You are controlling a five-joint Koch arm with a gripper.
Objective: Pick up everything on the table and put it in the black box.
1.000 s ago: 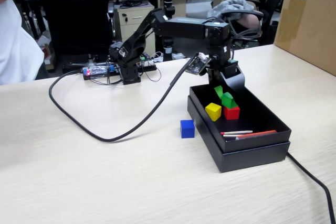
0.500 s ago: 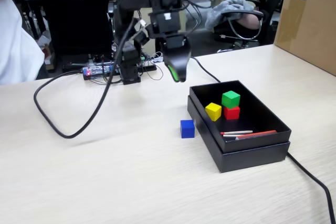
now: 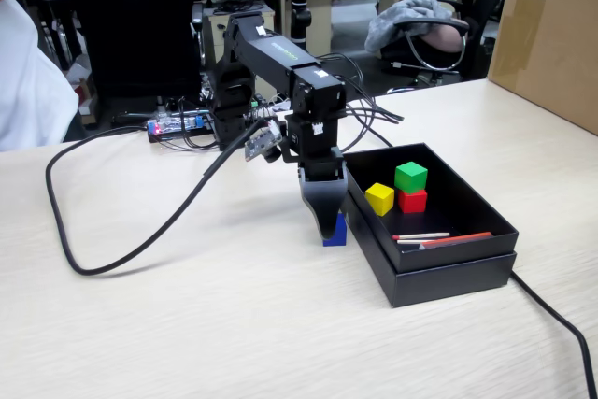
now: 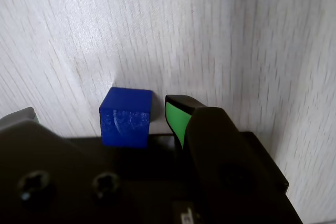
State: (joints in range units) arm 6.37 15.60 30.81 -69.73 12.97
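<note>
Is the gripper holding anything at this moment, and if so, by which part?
Nothing is held. The gripper is open around the blue cube, which sits on the table; a gap shows beside the green-padded finger.

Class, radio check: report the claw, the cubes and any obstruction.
Claw open, down at blue cube. Yellow, red, green cubes in black box. Box wall close beside.

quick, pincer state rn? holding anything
pincer: open, down at the table around the blue cube, one pad beside it with a gap; not gripping it yet
</note>
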